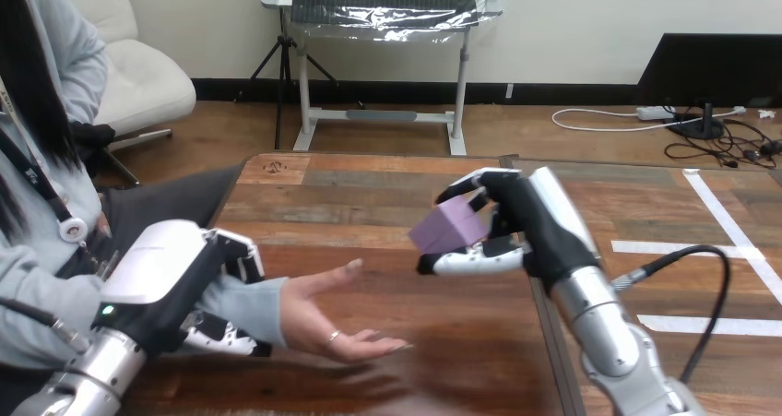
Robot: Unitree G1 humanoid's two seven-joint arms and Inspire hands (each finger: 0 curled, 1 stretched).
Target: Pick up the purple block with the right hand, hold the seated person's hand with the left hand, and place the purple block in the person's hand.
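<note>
Up over the wooden table (369, 185), right hand (530, 218) pinching the purple block (449, 227) between fingers and thumb, block just right of and above the person's hand (332, 319), palm open, left hand (175, 278) curled round the person's wrist (244, 305)

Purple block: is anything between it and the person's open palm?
Nothing visible. The purple block, pinched in the right hand, is right of the person's hand, which is held sideways, thumb up; only bare table lies between them. The left hand grips the person's wrist.
</note>
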